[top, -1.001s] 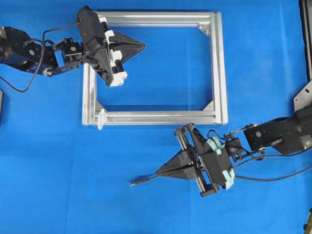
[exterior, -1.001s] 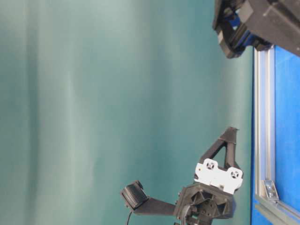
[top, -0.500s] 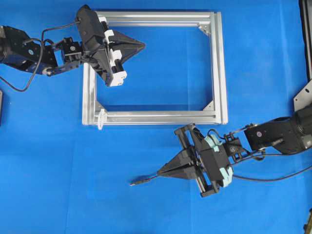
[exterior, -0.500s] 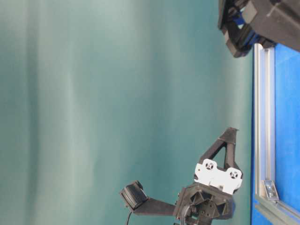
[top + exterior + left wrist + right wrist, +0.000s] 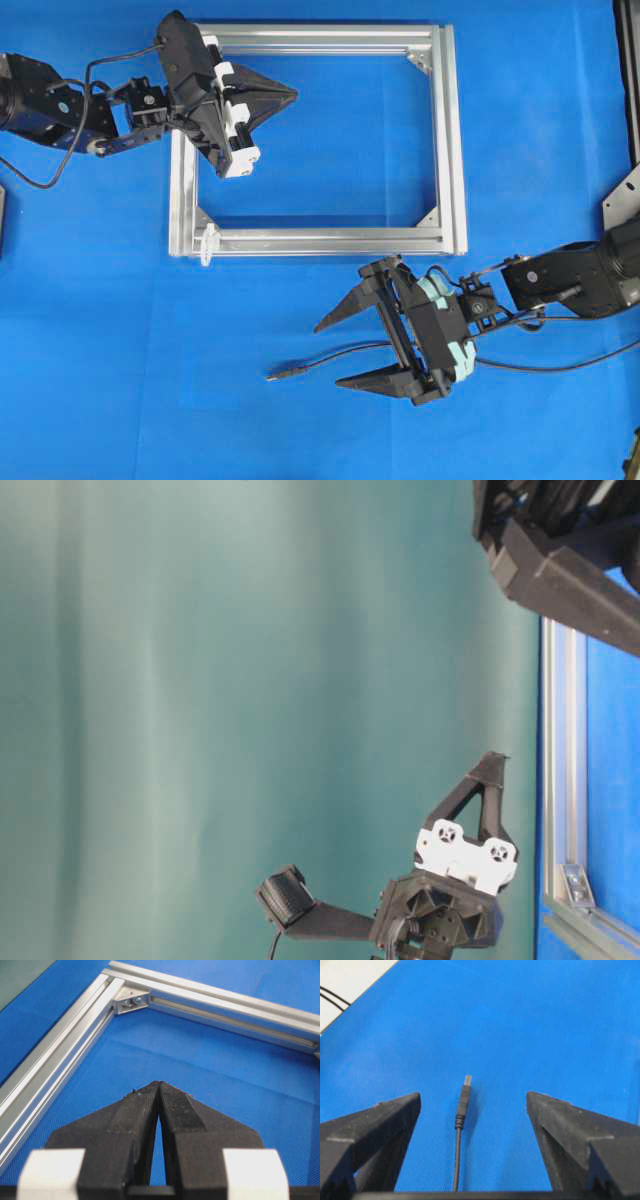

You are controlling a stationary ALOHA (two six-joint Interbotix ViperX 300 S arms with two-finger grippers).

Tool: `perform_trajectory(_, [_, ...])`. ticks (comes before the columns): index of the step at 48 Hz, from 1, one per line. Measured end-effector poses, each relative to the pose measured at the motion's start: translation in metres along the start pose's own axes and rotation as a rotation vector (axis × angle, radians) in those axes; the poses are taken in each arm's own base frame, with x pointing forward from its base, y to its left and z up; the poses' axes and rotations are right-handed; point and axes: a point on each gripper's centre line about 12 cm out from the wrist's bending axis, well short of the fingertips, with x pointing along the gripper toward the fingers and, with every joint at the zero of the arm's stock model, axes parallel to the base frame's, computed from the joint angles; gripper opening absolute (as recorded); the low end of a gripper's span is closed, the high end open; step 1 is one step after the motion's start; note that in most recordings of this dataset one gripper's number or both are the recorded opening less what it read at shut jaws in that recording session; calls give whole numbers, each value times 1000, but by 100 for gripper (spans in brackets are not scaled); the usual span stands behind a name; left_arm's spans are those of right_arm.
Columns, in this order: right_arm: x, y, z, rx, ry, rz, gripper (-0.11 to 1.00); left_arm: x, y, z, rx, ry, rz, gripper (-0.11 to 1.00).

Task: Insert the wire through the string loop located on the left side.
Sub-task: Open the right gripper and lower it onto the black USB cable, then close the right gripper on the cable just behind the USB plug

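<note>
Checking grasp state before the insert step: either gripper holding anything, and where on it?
Nothing held. Right gripper is open, its fingers either side of the wire, which lies on the table. Left gripper is shut on nothing, over the frame.

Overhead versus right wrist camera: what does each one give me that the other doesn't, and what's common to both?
Overhead gives the aluminium frame, the string loop at its corner, and the left gripper, shut, over the frame. The right wrist gives a close look at the plug and its metallic tip. Common to both: the wire lying on the blue table, with the right gripper open on either side of it.
</note>
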Motion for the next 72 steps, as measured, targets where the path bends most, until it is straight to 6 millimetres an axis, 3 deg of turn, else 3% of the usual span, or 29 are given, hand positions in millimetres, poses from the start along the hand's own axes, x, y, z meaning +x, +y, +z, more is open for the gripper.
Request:
perform_trajectory(6, [3,1,-3,21,10,-1,92,0,0,0,1,3,-1,0])
perform_trajectory(23, [33,-1,-47,87,113,-30,92,0,0,0,0,3,-1,0])
perform_trajectory(41, [41,-3,-56,96,130,-40,87,0,0,-2,0,15,-1,0])
perform_trajectory(47, [41,-3,-56,96,130,-41,68,0,0,-2,0,15,-1,0])
perform_trajectory(53, [41,-2,-56,86,131,-38,29,0,0,-2,0,15,-1,0])
perform_trajectory(59, [41,-3,-56,85,131,-37,3,-1,0,-3,0,21,-1,0])
perform_trajectory(72, [41,-2,-56,79,131,-32,0,-1,0,-3,0,23,-1,0])
